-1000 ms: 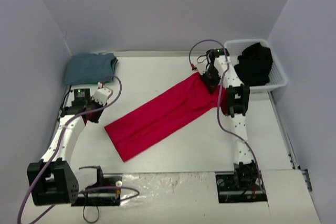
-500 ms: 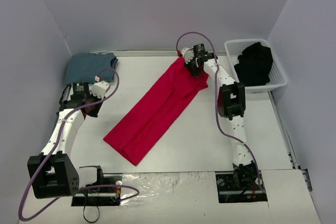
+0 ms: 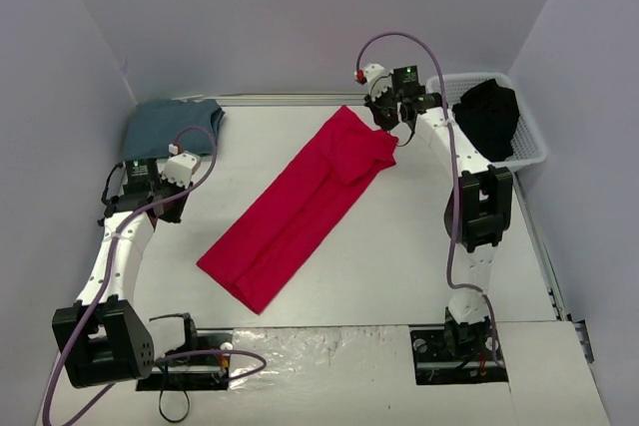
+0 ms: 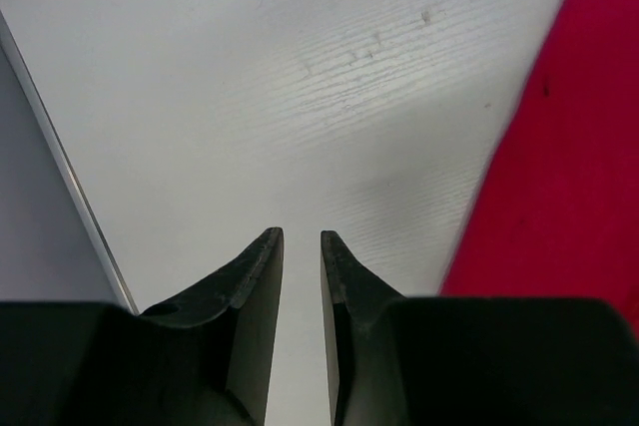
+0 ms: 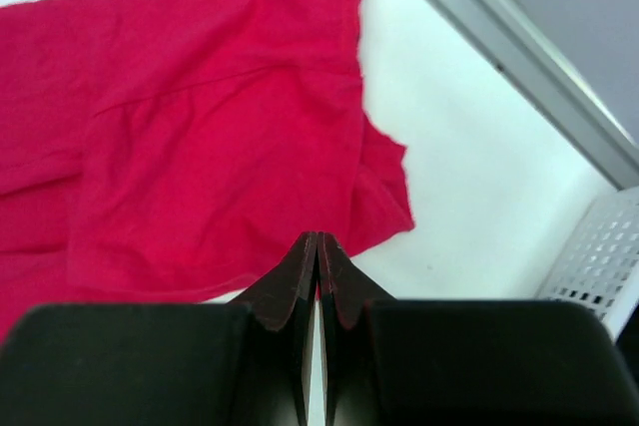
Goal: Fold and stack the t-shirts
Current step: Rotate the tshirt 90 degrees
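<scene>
The red t-shirt (image 3: 300,212) lies folded into a long strip, running diagonally from the near left to the far middle of the table. Its far end has a flap folded over it (image 5: 200,127). My right gripper (image 3: 387,127) hangs just off that end's right corner. It is shut (image 5: 318,238), and no cloth shows between the jaws. My left gripper (image 3: 185,165) sits left of the strip, narrowly open (image 4: 302,234) over bare table, with the red t-shirt's edge (image 4: 579,147) to its right. The blue-grey t-shirt (image 3: 175,127) lies folded at the far left. The black t-shirt (image 3: 486,122) fills the basket.
The white slatted basket (image 3: 534,152) stands at the far right against the wall, and its corner shows in the right wrist view (image 5: 604,256). A raised rail (image 3: 280,100) runs along the back edge. The table's left edge (image 4: 70,177) lies close to my left gripper.
The red strip swung to a steeper diagonal as my right gripper carried its far end left and back. That gripper has since shifted right, off the cloth. My left arm barely moved.
</scene>
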Available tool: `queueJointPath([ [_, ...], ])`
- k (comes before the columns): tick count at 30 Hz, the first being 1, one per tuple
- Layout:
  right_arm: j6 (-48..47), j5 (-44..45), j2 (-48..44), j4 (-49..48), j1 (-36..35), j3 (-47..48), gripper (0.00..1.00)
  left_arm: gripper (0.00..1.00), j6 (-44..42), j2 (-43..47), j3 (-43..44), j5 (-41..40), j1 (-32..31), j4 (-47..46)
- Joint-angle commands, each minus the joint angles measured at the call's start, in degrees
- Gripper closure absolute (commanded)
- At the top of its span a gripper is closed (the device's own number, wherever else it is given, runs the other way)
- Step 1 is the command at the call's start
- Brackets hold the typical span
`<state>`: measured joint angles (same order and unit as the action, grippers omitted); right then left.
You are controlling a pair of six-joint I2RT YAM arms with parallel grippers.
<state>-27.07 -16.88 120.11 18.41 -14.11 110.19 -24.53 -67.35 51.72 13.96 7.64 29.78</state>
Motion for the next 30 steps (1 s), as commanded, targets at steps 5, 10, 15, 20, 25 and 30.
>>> queueJointPath([
  [5, -1.58, -3.68, -4.97, 4.87, -2.76, -10.59, 1.0, 0.78, 1.51, 1.7, 0.31, 4.06, 1.41, 0.01],
  [10, -1.06, -3.59, -6.29, 5.76, -4.52, -13.86, 1.0, 0.78, 1.68, 2.4, 0.04, 4.41, 1.94, 0.19],
  [15, -0.79, -2.81, -4.98, 7.33, -5.23, -14.48, 1.0, 0.78, 1.59, 3.8, -0.31, 5.55, 2.73, 0.72],
  [20, -0.79, -2.72, -3.57, 8.04, -5.49, -15.88, 1.0, 0.78, 1.77, 4.42, -0.48, 6.78, 3.26, 0.81],
  [25, -0.44, -2.54, -2.26, 8.04, -5.49, -17.81, 1.0, 0.78, 2.03, 3.98, 0.04, 8.28, 3.44, 1.6],
  [30, -0.44, -1.32, -1.2, 8.04, -5.49, -19.05, 1.0, 0.78, 2.03, 3.54, -0.13, 8.89, 3.44, 1.6],
])
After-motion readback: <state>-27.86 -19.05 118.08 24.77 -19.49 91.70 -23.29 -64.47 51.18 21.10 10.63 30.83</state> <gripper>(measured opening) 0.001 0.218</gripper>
